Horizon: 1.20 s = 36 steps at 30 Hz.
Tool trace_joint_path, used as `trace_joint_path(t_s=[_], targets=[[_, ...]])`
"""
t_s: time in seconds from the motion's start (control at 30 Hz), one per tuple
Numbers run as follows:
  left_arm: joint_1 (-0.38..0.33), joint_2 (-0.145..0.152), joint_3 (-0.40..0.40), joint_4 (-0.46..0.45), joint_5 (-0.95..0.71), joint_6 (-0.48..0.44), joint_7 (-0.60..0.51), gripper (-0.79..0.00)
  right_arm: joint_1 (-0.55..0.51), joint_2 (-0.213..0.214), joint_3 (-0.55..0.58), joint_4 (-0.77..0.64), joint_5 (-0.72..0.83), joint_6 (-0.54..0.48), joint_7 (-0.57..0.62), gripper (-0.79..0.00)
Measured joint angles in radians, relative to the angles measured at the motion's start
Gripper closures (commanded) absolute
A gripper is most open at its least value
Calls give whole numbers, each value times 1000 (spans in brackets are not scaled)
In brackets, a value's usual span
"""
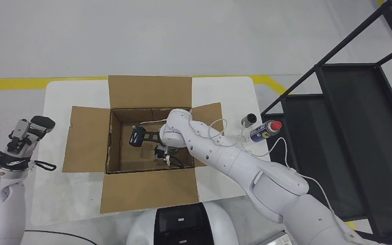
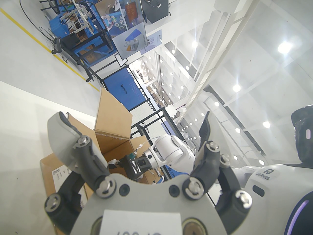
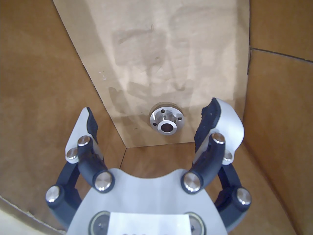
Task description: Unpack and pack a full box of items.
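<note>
Right wrist view: our right gripper (image 3: 149,110) hangs spread over the small silver metal flange (image 3: 166,123) lying inside the brown cardboard box (image 3: 36,74). If we close off-centre, it may skid away. Our left gripper (image 2: 133,119) is spread too, outside the box.

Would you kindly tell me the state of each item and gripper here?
Brown cardboard box: open, flaps folded outward.
Round silver metal flange: flat on box floor, ungripped.
Blue-and-yellow spray can: standing upright, outside the box.
Right gripper: jaws open, over the flange.
Left gripper: jaws open, empty.
</note>
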<state>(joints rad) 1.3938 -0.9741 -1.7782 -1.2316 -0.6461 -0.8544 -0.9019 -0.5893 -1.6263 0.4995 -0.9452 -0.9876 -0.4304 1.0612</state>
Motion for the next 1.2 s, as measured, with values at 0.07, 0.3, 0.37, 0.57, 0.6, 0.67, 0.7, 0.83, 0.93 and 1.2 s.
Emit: trace_joint_path(t_s=[0.07,0.3,0.37,0.57,0.6,0.67,0.7,0.83,0.93,1.2], targets=[[0,0,0,0,0,0,0,-785,0,0,0,0,0,0,0,-785],[0,0,0,0,0,0,0,-785,0,0,0,0,0,0,0,-785],[0,0,0,0,0,0,0,-785,0,0,0,0,0,0,0,-785],[0,0,0,0,0,0,0,-785,0,0,0,0,0,0,0,-785],[0,0,0,0,0,0,0,-785,0,0,0,0,0,0,0,-785],[0,0,0,0,0,0,0,-785,0,0,0,0,0,0,0,-785],[0,0,0,0,0,0,0,-785,0,0,0,0,0,0,0,-785],[0,0,0,0,0,0,0,-785,0,0,0,0,0,0,0,-785],[0,0,0,0,0,0,0,-785,0,0,0,0,0,0,0,-785],[0,0,0,0,0,0,0,-785,-14,9,8,-15,-26,-7,-17,-785]])
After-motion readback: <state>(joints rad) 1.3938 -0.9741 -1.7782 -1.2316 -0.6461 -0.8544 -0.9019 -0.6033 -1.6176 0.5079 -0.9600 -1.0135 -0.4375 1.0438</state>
